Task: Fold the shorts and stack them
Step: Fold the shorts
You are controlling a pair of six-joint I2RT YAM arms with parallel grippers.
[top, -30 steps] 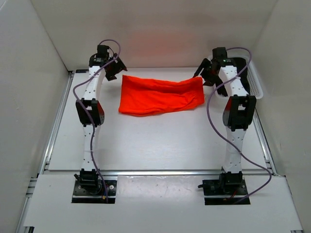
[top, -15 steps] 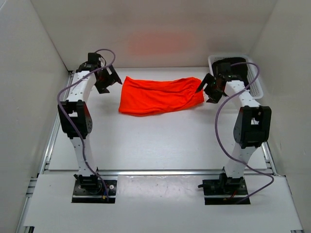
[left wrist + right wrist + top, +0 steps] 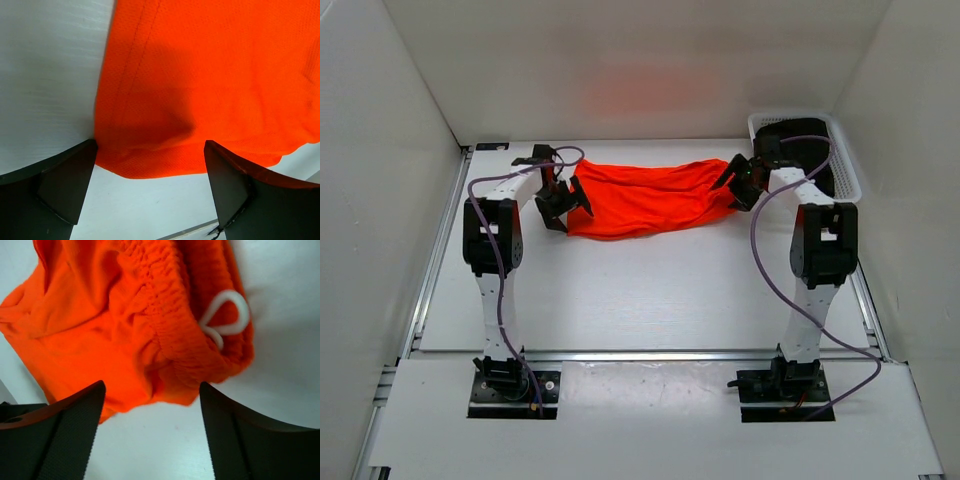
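The orange-red shorts (image 3: 650,197) lie flat and folded lengthwise across the far middle of the table. My left gripper (image 3: 563,203) is open at their left near corner; in the left wrist view the hem edge (image 3: 150,165) lies just ahead of the spread fingers, untouched. My right gripper (image 3: 738,185) is open at their right end. The right wrist view shows the gathered waistband (image 3: 170,340) and a loop of white drawstring (image 3: 227,315) just ahead of the open jaws.
A white plastic basket (image 3: 845,170) stands at the far right corner behind the right arm. White walls close in the table on three sides. A metal rail (image 3: 440,240) runs along the left edge.
My left gripper has swung from the far left corner down to the shorts' left near corner. My right gripper has moved in to their right end. The shorts have not moved.
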